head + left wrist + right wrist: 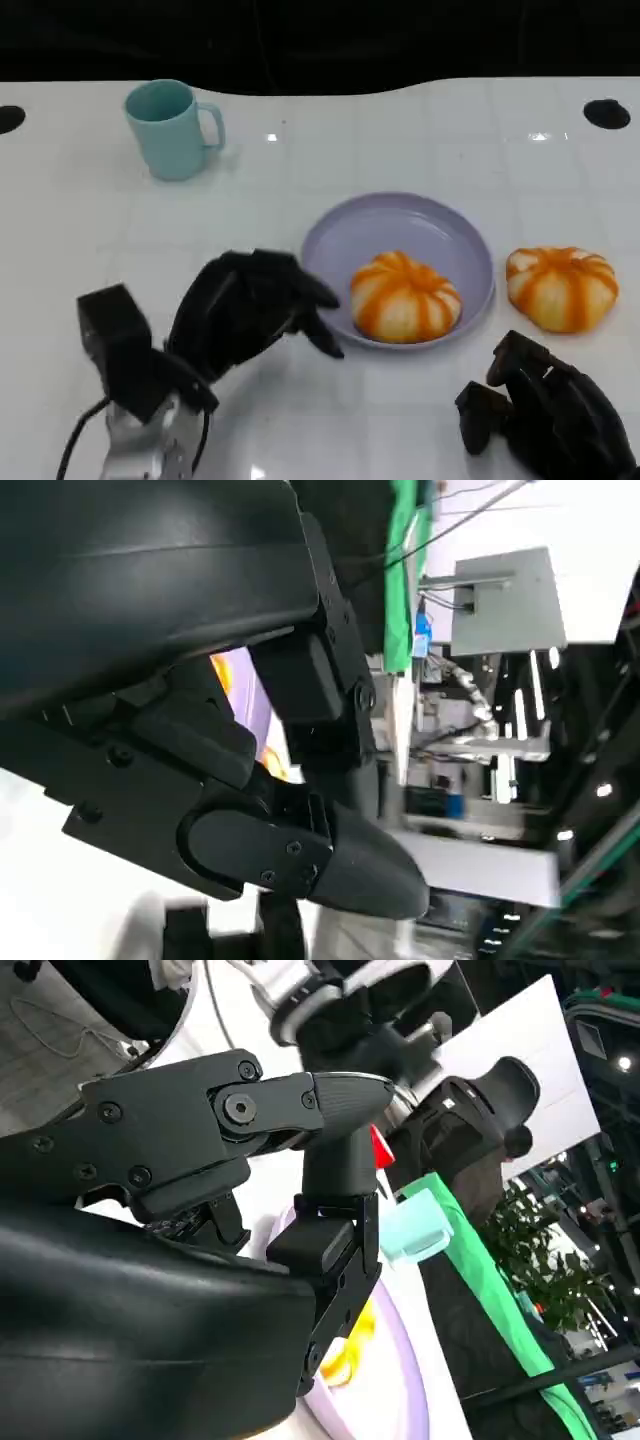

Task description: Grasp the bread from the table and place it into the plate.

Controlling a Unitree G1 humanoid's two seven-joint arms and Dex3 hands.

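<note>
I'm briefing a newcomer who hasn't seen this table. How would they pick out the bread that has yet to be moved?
Find the lilac plate near the middle of the white table. One orange-striped bun lies in it; the bread meant lies on the bare table just beyond the plate's rim, on the robot's right, ahead of the right hand.

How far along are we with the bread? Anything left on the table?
One bread already sits in the purple plate. A second bread lies on the table beside the plate's right rim, ungrasped. The left hand is next to the plate, holding nothing; the right hand is below the second bread, empty too.
</note>
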